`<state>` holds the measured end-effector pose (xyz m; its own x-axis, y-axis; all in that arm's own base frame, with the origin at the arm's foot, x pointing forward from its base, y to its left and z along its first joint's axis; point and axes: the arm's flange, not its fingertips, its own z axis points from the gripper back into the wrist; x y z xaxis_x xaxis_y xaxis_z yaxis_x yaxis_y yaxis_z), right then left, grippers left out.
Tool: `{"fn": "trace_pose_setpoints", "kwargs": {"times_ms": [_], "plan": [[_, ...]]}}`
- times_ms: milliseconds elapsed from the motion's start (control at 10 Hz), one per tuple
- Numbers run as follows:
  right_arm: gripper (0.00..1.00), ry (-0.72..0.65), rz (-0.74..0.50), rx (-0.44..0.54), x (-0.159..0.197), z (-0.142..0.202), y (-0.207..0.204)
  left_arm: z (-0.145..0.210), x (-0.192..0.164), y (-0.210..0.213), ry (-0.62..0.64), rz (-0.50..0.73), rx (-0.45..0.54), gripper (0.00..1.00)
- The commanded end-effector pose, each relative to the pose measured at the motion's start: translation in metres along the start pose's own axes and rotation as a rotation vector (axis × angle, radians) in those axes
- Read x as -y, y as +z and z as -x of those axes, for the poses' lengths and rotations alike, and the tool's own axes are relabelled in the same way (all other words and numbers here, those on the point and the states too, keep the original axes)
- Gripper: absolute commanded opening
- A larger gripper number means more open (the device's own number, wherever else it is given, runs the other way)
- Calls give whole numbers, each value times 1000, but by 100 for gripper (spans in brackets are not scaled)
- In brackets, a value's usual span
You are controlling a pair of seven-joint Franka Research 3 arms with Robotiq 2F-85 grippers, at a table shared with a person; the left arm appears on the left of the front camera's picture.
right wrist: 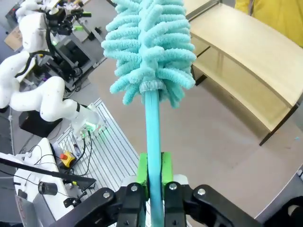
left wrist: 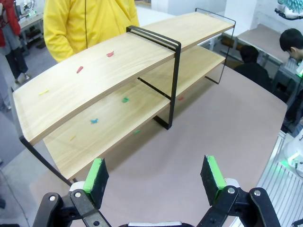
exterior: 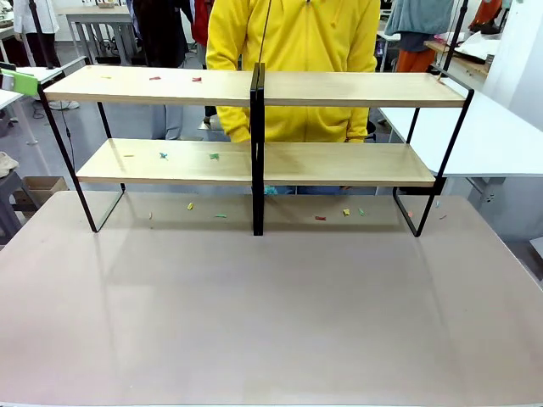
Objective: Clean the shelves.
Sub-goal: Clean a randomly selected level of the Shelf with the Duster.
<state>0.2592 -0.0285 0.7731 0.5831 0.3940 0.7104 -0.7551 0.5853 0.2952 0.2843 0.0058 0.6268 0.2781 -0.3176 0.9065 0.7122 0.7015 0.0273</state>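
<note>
A pale pinkish-grey tabletop is seen in a busy workroom. A white table stands just past its far right corner, and a person in a yellow top is stood behind it. The shelves are set upright across the far part of the tabletop, directly in front of the person.

Four light-wood boards are counted, carried on a thin black frame with one black centre post. On the top left board three small scraps are counted, two red and one yellow. On the lower left board three more are found: one green, one blue and one yellow. Several further scraps, red, yellow and green, are scattered on the tabletop beneath the shelves and just in front of them.

The left tool is held above the tabletop near the shelves' left end. Its green pads are spread wide, with nothing between them. The right tool is clamped on the teal handle of a fluffy teal duster. The duster's head is raised off the tabletop, apart from the shelves' right end.
</note>
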Motion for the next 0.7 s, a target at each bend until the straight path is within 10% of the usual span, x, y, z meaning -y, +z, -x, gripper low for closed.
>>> {"fn": "trace_pose_setpoints", "kwargs": {"times_ms": [0,600], "plan": [[13,-66,100,-31,0,-10,-13,0,0,-2,-1,-2,3,100],[13,-369,427,-216,48,-85,-115,0,0,-2,-1,-2,3,100]]}}
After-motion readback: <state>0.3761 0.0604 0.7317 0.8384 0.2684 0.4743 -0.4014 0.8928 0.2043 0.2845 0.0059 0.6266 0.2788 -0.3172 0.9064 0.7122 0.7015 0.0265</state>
